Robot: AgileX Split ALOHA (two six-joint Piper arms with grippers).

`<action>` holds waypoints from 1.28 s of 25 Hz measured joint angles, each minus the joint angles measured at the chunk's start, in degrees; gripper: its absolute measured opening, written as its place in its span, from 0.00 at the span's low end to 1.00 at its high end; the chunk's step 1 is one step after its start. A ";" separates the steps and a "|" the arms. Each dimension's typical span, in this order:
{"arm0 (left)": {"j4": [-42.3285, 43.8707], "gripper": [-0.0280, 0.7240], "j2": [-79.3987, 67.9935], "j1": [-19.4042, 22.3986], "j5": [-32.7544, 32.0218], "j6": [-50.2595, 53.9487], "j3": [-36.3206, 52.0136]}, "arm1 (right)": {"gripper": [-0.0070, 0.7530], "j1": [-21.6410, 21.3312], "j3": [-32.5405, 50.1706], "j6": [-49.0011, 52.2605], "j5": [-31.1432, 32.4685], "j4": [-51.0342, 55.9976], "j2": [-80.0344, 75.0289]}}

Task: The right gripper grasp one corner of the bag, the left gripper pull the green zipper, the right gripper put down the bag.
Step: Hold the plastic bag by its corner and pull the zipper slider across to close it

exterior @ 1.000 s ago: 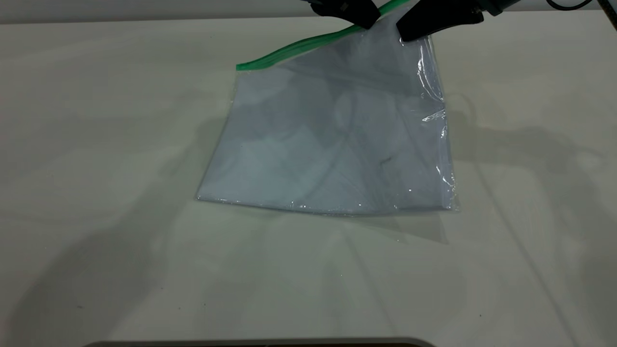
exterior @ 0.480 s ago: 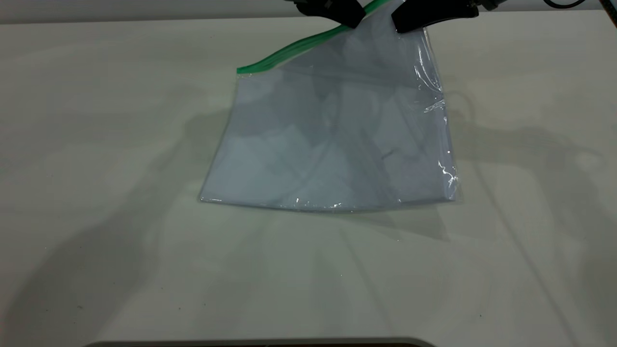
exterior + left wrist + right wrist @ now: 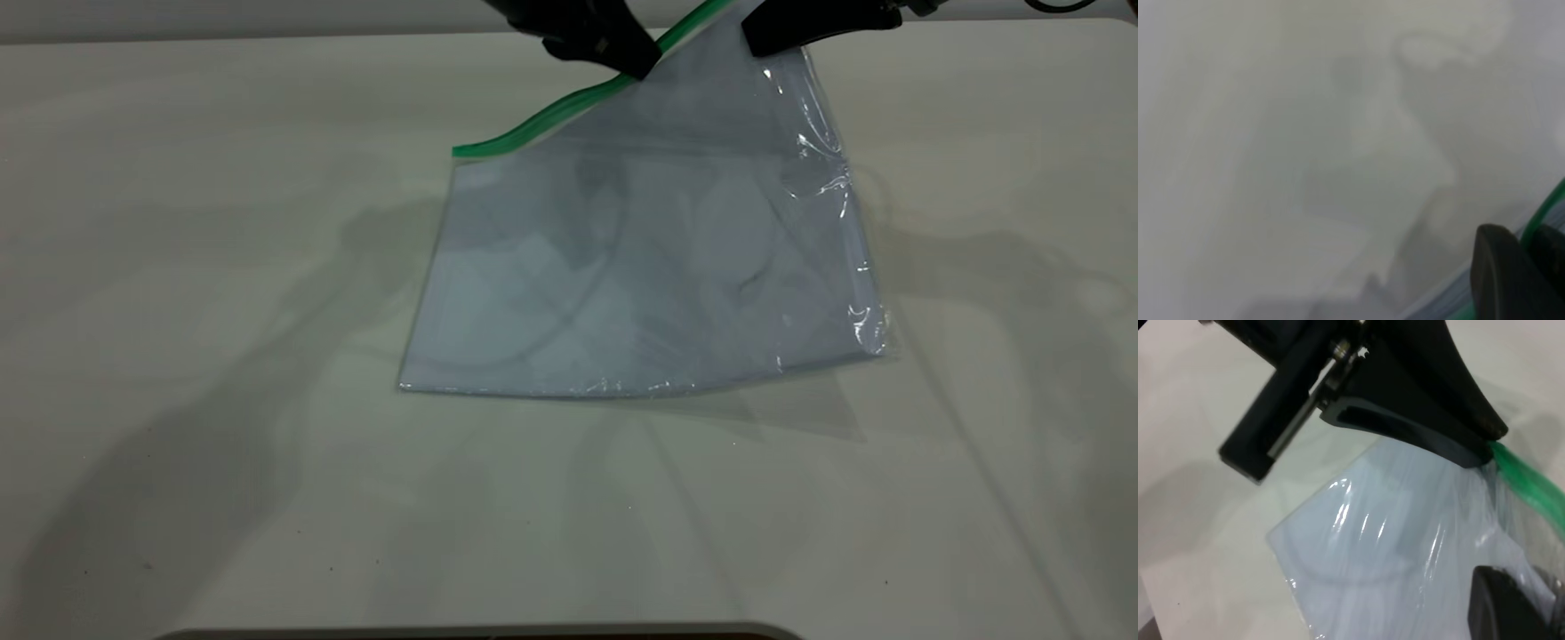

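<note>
Two grippers pinching: left gripper on green zipper, right gripper on bag corner; pale table.

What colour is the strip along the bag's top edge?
Bright green; the green zipper on the bag shows best in the exterior view.

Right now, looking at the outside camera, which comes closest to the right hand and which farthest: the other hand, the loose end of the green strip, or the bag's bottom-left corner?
1. The left hand, just beside the right hand, on the green zipper.
2. The loose end of the green strip, down-left above the table.
3. The bag's bottom-left corner, nearest the camera; the bag slopes down to it.
</note>
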State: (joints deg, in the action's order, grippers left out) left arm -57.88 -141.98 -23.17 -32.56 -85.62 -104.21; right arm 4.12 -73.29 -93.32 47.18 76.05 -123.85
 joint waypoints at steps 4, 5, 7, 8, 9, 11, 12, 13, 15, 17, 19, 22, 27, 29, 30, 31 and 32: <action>0.70 0.15 -0.85 0.20 2.42 -1.17 0.00 | 0.05 -0.12 0.00 -0.29 0.00 0.34 0.00; 0.95 0.15 -0.98 0.25 2.92 -1.33 0.00 | 0.05 -0.12 0.00 -0.36 0.00 0.34 0.00; 1.37 0.15 -1.21 0.58 3.60 -1.65 0.00 | 0.05 -0.12 0.00 -0.36 -0.11 0.54 0.00; 1.42 0.15 -1.35 0.81 3.73 -1.70 0.00 | 0.05 -0.12 0.00 -0.36 -0.11 0.81 0.00; 1.42 0.15 -1.48 1.10 3.88 -1.70 0.00 | 0.05 -0.12 0.00 -0.39 -0.11 0.93 0.00; 1.42 0.16 -2.07 1.94 3.88 -1.76 0.00 | 0.05 -0.12 0.00 -0.53 -0.11 1.22 0.00; 1.42 0.16 -2.32 2.36 3.88 -1.94 0.00 | 0.05 -0.12 0.00 -0.58 -0.11 1.29 0.00; 1.42 0.16 -2.72 2.89 3.88 -2.06 0.00 | 0.05 -0.12 0.00 -0.65 -0.05 1.35 0.00; 1.42 0.16 -3.37 3.88 4.24 -2.06 0.00 | 0.05 -0.12 0.00 -0.77 0.07 1.44 0.00; 1.60 0.16 -3.94 4.76 4.60 -2.06 0.00 | 0.05 -0.12 0.00 -0.82 0.06 1.59 0.00; 1.82 0.17 -4.49 5.51 4.95 -2.06 0.00 | 0.05 -0.12 0.00 -0.82 0.42 1.71 0.00; 1.80 0.18 -5.20 6.57 5.01 -2.56 0.00 | 0.05 -0.16 0.00 -0.82 0.48 1.79 0.07; 1.75 0.18 -6.20 8.90 5.45 -2.94 0.00 | 0.05 -0.16 0.00 -1.19 0.71 1.96 0.20; 1.97 0.19 -6.48 10.26 6.46 -2.99 0.00 | 0.05 -0.16 0.00 -1.24 1.00 2.16 0.31; 2.04 0.19 -6.48 10.90 6.46 -2.99 0.00 | 0.05 -0.16 0.00 -1.24 1.12 2.24 0.43; 2.63 0.19 -6.48 11.35 7.41 -2.99 0.00 | 0.05 -0.16 0.00 -1.24 1.41 2.23 0.50; 2.89 0.19 -6.62 12.18 8.98 -2.99 0.00 | 0.05 -0.18 0.00 -1.24 1.62 1.96 0.68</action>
State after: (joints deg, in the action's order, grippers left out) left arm -54.99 -148.60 -11.00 -23.58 -88.61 -104.21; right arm 3.94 -73.29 -94.55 48.80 78.00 -123.17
